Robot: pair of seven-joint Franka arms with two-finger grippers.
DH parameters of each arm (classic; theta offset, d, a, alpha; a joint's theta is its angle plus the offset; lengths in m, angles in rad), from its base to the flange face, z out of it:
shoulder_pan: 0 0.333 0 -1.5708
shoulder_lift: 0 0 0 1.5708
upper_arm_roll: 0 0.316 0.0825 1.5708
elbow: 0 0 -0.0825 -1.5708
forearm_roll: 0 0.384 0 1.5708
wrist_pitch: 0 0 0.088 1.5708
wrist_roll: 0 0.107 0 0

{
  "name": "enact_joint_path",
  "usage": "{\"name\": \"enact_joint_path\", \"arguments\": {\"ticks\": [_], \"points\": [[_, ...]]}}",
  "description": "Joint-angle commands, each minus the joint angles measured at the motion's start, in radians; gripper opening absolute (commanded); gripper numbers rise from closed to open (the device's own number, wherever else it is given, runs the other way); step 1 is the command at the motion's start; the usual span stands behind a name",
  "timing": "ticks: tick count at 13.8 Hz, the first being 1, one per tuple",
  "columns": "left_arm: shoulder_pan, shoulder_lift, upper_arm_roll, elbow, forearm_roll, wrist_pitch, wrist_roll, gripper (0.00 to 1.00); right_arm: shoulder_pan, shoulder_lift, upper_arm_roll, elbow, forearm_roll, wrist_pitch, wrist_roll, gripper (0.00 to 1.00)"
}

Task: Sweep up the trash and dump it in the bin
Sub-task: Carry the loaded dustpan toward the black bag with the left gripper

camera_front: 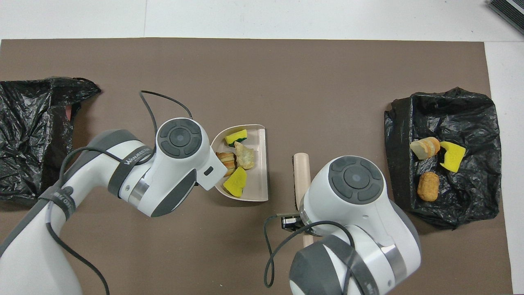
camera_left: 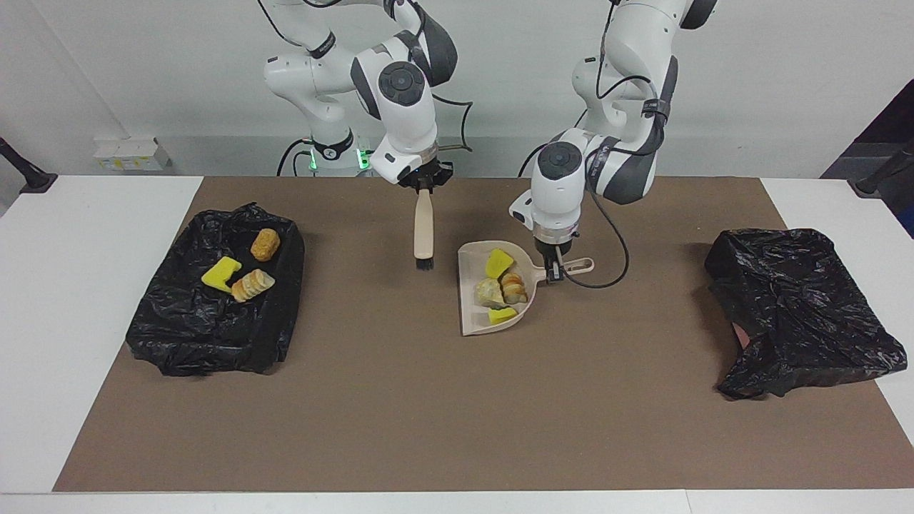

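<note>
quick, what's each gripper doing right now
Left gripper: shut on the dustpan handle; four trash bits in the pan.
Right gripper: shut on the brush, held up beside the dustpan.

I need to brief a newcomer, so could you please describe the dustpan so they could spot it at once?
Start at the middle of the brown mat, between the two black bags. The dustpan is the beige scoop there, its handle gripped by the left hand. Unlike the beige brush hanging beside it, it carries four bits of trash.
</note>
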Motion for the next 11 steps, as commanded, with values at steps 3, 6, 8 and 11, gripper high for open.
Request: {"name": "enact_joint_path", "arguments": {"ticks": [3, 6, 8, 11], "points": [[-0.023, -0.183, 0.180, -0.064, -0.074, 0.009, 0.239, 0.00, 0.016, -0.005, 0.064, -0.092, 0.040, 0.120, 0.032, 0.00], [-0.045, -0.244, 0.359, -0.058, -0.094, -0.022, 0.452, 0.00, 0.016, 0.090, 0.160, -0.077, 0.043, 0.237, 0.149, 0.00], [-0.046, -0.272, 0.479, -0.043, -0.109, -0.039, 0.550, 0.00, 0.017, 0.153, 0.232, -0.075, 0.017, 0.309, 0.230, 0.00], [-0.046, -0.268, 0.645, 0.006, -0.160, -0.039, 0.675, 0.00, 0.028, 0.212, 0.253, -0.078, -0.043, 0.369, 0.257, 0.00]]}}
